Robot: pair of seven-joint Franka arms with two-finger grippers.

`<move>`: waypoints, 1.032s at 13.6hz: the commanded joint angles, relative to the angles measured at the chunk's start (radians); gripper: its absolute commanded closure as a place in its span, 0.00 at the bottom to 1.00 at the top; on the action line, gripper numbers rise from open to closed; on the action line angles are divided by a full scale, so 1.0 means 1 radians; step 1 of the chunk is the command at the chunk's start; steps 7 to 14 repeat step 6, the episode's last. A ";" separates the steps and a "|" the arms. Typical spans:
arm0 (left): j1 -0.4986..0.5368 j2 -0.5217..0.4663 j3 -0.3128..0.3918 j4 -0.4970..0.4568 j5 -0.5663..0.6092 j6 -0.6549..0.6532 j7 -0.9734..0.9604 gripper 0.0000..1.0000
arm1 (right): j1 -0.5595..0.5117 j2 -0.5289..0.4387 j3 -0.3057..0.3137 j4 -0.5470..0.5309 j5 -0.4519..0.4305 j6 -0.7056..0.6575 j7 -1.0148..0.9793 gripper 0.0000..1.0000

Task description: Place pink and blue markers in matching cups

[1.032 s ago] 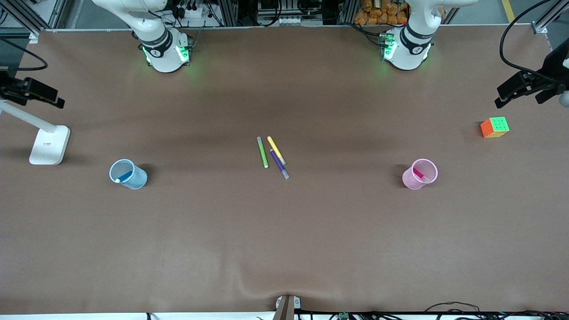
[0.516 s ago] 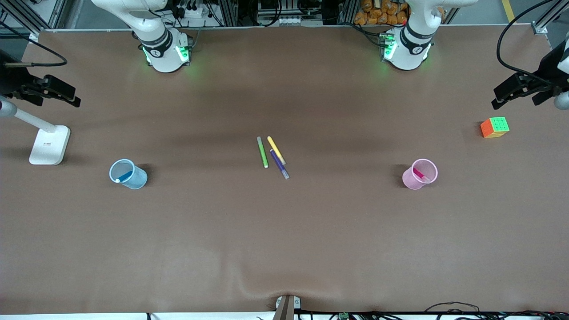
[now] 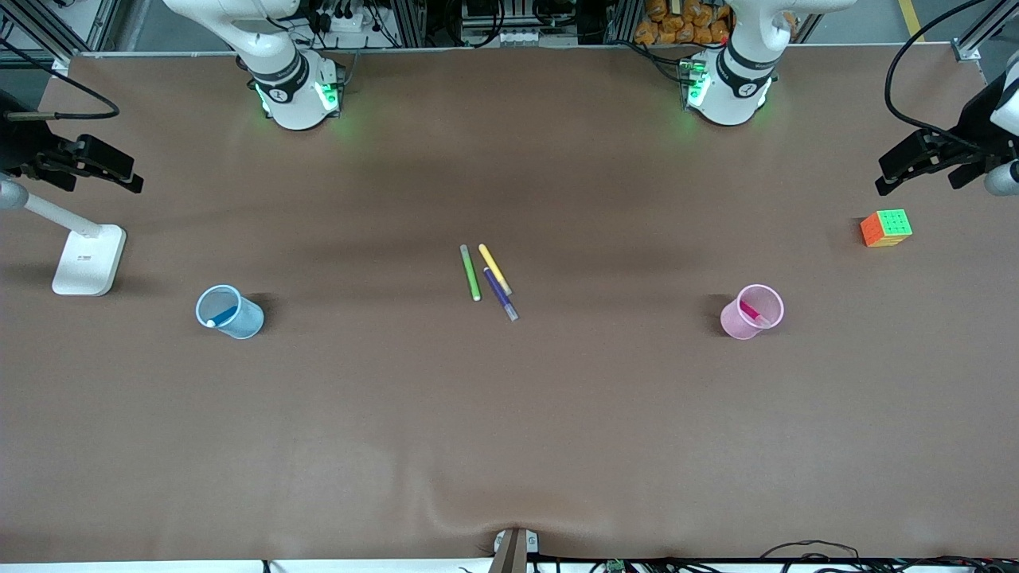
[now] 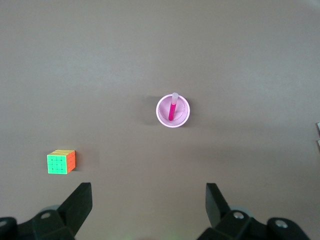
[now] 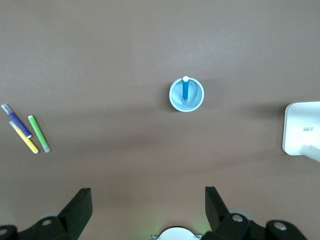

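**A:** A wide brown table (image 3: 509, 414) carries everything, with both arm bases along its edge farthest from the front camera. Where are the grippers relative to the markers?

**B:** Both are high and well apart from them. The left gripper (image 3: 927, 163) hangs over the table's edge at the left arm's end, above the colour cube (image 3: 886, 228). Its fingers (image 4: 80, 202) are spread wide with nothing between them. The right gripper (image 3: 87, 163) hangs over the right arm's end, above the white lamp base (image 3: 89, 259), likewise spread and empty.

**A:** And the cups?

**B:** The pale pink cup (image 3: 751, 312) stands upright toward the left arm's end with the pink marker (image 3: 750, 311) leaning inside it. The pale blue cup (image 3: 229, 312) stands toward the right arm's end and holds the blue marker (image 3: 220, 317), cap downward.

**A:** Do the wrist cameras add anything?

**B:** They look straight down into the cups. The left wrist view shows the pink marker's pale cap resting against the rim. The right wrist view shows the blue one's white butt end at the rim, and also the spread fingers, which the front view shows only as dark shapes at the edge.

**A:** What else lies there?

**B:** Mid-table, a green pen (image 3: 470, 272), a yellow pen (image 3: 494, 269) and a dark purple pen (image 3: 501, 294) lie close together. The yellow and purple ones are touching or nearly so.
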 commanded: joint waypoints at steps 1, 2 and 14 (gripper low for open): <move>0.003 0.003 0.001 0.021 -0.006 -0.017 0.014 0.00 | 0.001 -0.020 -0.001 -0.016 -0.039 0.020 -0.036 0.00; 0.003 0.001 0.001 0.021 -0.006 -0.017 0.018 0.00 | -0.001 -0.020 0.001 -0.016 -0.059 0.026 -0.053 0.00; 0.004 0.001 0.001 0.021 -0.006 -0.016 0.020 0.00 | -0.004 -0.020 -0.001 -0.017 -0.056 0.028 -0.057 0.00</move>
